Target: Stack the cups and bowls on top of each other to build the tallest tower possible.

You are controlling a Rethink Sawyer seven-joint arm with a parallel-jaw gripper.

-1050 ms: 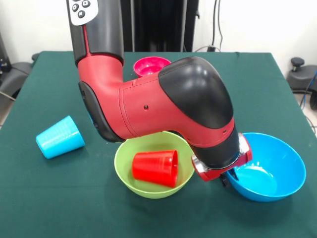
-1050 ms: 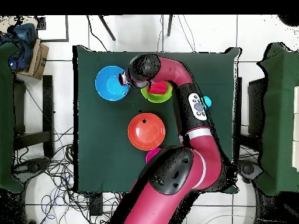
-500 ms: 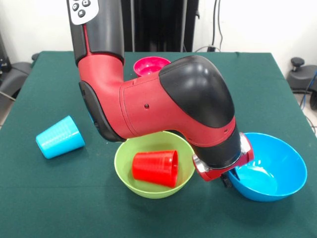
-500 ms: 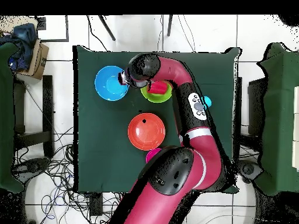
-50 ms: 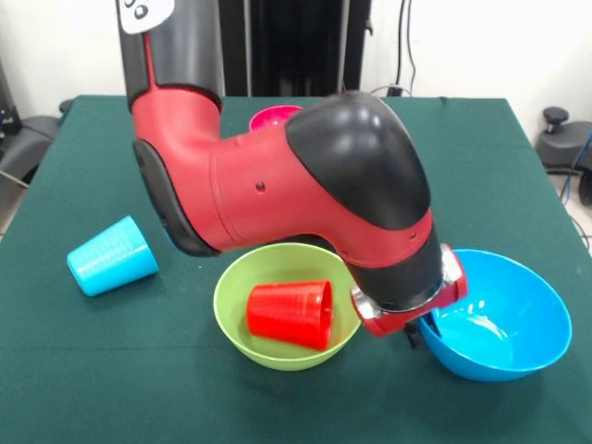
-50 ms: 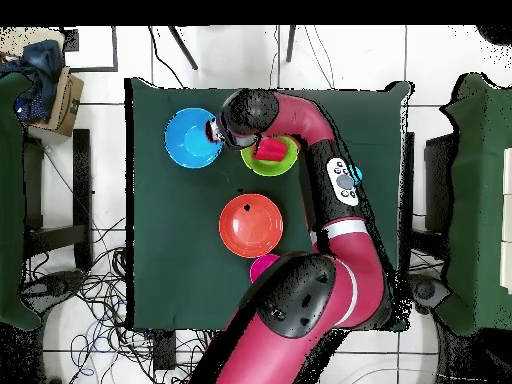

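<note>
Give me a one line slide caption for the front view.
Sawyer's gripper at the rim of the blue bowl, beside a lime green bowl holding a tipped red cup.

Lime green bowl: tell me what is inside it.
The lime green bowl holds one red cup lying on its side, mouth toward the arm's wrist. The bowl's far rim is in view, so that part can be checked.

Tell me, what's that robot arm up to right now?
Gripper at blue bowl's rim, grip hidden. Red cup on its side in green bowl. Light blue cup tipped over. No tower.
</note>
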